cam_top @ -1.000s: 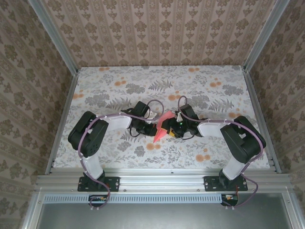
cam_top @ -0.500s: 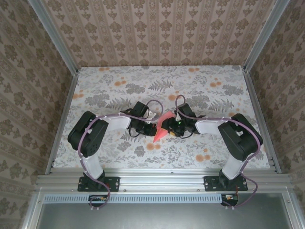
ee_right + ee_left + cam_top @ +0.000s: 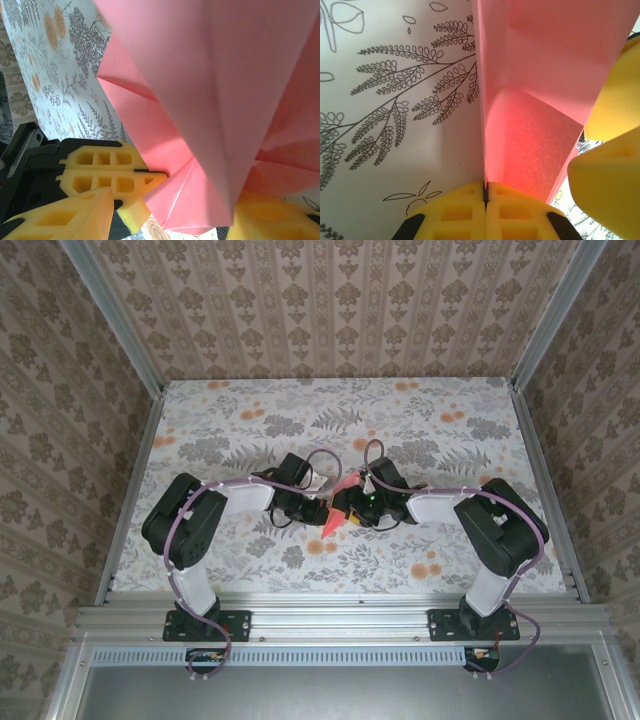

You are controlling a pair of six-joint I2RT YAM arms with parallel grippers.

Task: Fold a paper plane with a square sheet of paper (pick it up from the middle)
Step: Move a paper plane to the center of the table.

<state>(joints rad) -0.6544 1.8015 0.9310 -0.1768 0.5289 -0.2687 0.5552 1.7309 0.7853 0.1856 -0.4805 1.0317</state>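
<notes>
On the left of the top view we see the left arm [image 3: 190, 525], black and white, reaching from its base at the near edge toward the middle of the flower-printed white table [image 3: 250, 430]. Its left gripper [image 3: 316, 508] lies low over the cloth near the table's centre. In the left wrist view the two yellow waffle-patterned fingers [image 3: 455, 210] of the left gripper [image 3: 485, 192] are pressed fully together. They pinch one edge of the coral-pink paper plane [image 3: 545, 65], a thin creased sheet folded into a pointed shape, which rises from the pinch.

In the top view the paper plane [image 3: 333, 520] sits between the two grippers at mid-table. Its sharp tip points toward the near edge and a paler part stands up behind. In the right wrist view the paper plane [image 3: 210, 100] shows several overlapping folds, and the left gripper's closed fingers [image 3: 105, 172] clamp its lower left edge.

Further right, the right gripper [image 3: 347, 505] meets the paper from the other side. In its own view the right gripper [image 3: 185, 212] has its yellow fingers [image 3: 65, 217] standing roughly half apart with the folded paper lying between them. We cannot tell whether they press on it. The left wrist view shows those fingers [image 3: 615, 105] just beside the paper's right edge, with table cloth visible in the gap between them. The right arm [image 3: 500, 530] bends back to its base at the near right.
</notes>
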